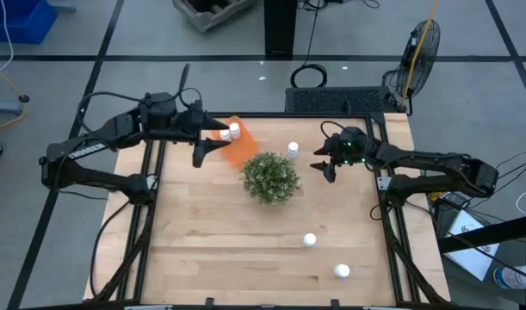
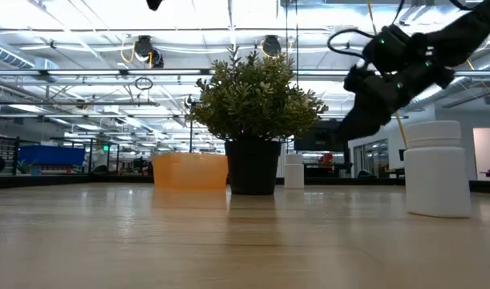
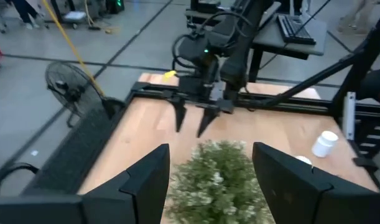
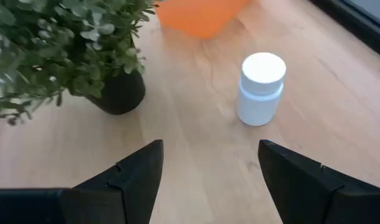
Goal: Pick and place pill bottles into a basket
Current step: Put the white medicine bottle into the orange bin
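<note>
The right gripper [image 1: 324, 167] hangs open-jawed near the table's far edge, just short of an upright pill bottle [image 1: 293, 150] standing beside the potted plant [image 1: 270, 177]. A skewed descent could clip the cap and topple it into the plant. The left gripper [image 1: 213, 147], jaws apart and empty, hovers by the basket, which holds two bottles [image 1: 231, 132]; two more [image 1: 310, 240] stand near the table's front right corner.

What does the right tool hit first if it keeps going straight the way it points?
Probably the upright pill bottle: in the right wrist view it stands just ahead of the open right tool, slightly off centre. Beyond it lies the orange basket; the potted plant sits to one side. Depth is uncertain.
</note>
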`<state>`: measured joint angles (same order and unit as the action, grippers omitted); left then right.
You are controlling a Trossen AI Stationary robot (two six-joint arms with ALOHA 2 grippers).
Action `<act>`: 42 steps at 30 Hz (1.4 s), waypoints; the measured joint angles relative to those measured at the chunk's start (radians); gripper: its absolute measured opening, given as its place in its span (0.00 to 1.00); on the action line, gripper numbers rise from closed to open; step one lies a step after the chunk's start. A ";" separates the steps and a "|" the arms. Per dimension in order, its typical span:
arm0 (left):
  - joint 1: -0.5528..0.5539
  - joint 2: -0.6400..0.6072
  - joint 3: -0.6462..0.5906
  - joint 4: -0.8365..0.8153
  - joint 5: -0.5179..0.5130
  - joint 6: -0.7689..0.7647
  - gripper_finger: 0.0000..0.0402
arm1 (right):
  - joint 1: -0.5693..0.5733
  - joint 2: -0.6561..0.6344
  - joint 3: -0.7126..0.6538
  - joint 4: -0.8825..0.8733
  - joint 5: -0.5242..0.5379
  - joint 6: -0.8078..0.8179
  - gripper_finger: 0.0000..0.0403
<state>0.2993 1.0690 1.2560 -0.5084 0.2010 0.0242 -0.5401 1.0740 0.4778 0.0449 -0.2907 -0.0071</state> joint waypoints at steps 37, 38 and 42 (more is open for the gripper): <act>-0.119 -0.001 -0.001 0.033 -0.017 -0.115 0.58 | -0.109 0.602 -0.092 0.806 -0.068 0.055 0.63; -0.121 -0.001 -0.001 0.033 -0.017 -0.115 0.58 | -0.109 0.617 -0.092 0.834 -0.055 0.051 0.63; -0.124 -0.001 -0.001 0.033 -0.017 -0.118 0.58 | -0.107 0.664 -0.078 0.911 -0.026 0.064 0.63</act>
<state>0.1749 1.0679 1.2549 -0.4755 0.1842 -0.0936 -0.6476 1.7379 0.4001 0.9561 -0.3170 0.0573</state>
